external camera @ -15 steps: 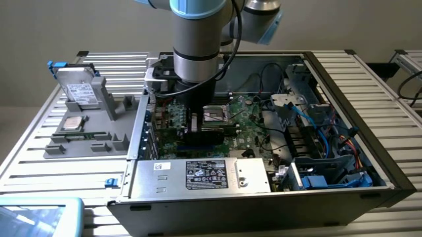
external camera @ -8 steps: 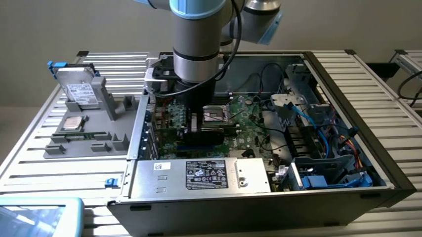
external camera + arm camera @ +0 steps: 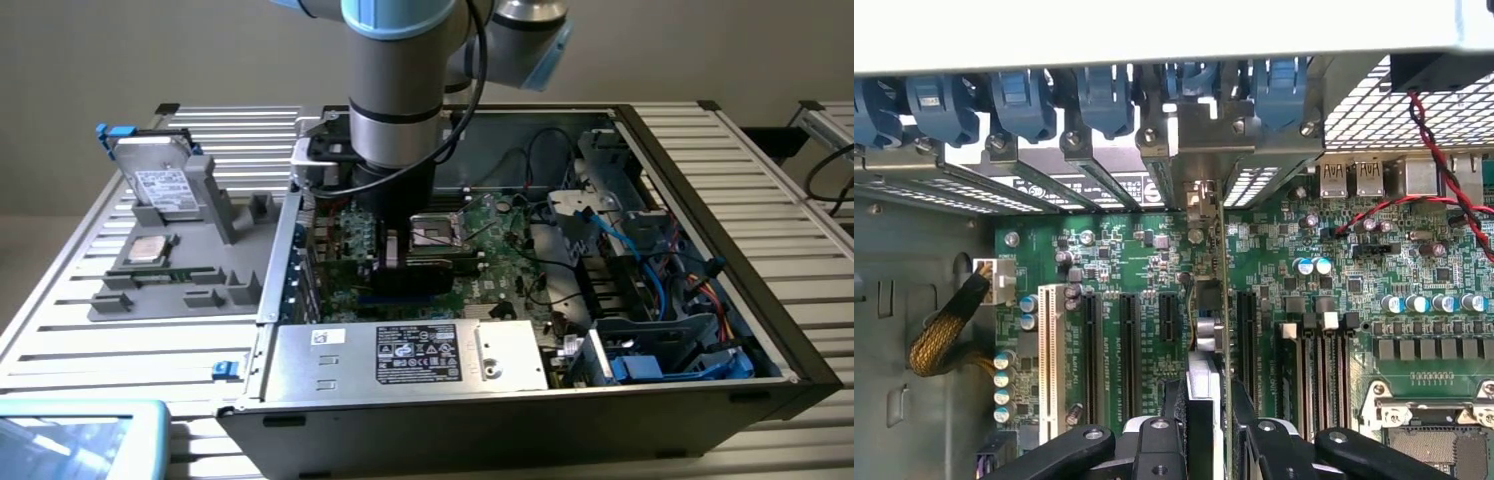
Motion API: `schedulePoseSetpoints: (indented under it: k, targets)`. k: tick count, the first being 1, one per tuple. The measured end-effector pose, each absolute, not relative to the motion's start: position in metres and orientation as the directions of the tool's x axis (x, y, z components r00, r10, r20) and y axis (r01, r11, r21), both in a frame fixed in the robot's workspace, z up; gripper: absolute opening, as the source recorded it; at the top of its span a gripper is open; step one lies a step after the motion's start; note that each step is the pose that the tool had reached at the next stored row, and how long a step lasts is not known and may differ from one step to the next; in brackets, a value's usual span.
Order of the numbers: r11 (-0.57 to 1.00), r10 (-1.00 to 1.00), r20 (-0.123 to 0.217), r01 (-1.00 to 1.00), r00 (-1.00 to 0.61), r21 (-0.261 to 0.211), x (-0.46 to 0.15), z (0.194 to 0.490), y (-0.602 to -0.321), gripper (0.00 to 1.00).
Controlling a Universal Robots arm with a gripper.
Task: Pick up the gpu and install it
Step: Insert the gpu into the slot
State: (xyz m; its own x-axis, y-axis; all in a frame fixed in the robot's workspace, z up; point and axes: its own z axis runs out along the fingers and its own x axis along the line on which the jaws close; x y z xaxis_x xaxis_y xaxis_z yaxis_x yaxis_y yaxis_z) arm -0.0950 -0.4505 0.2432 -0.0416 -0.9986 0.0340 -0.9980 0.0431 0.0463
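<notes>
The gpu (image 3: 1206, 330) shows edge-on in the wrist view, a thin card standing upright over the motherboard (image 3: 1124, 260) and in line with one of the long black expansion slots (image 3: 1124, 350). Its metal bracket end (image 3: 1199, 195) reaches the case's rear slot openings. My gripper (image 3: 1204, 415) is shut on the card, one black finger (image 3: 1172, 405) on each side. In the exterior view the arm reaches down into the open computer case (image 3: 694, 180). There the gripper (image 3: 398, 255) holds the dark gpu (image 3: 443, 263) low over the motherboard (image 3: 501, 250). Whether the card sits in the slot I cannot tell.
A grey tray (image 3: 254, 270) at the exterior view's left carries a silver hard drive (image 3: 163, 185), a processor (image 3: 147, 250) and a memory stick (image 3: 167, 272). Inside the case are the power supply (image 3: 400, 355), the processor socket (image 3: 1429, 440), blue cables (image 3: 641, 250), blue slot clips (image 3: 1024, 100) and a red-black wire (image 3: 1434, 150).
</notes>
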Motion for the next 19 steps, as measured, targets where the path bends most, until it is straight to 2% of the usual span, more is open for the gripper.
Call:
schedulePoseSetpoints:
  k: [19]
  targets:
    - [0.043,-0.999,0.034,-0.998,-0.042,0.046,-0.0954,0.2432,-0.449,0.28]
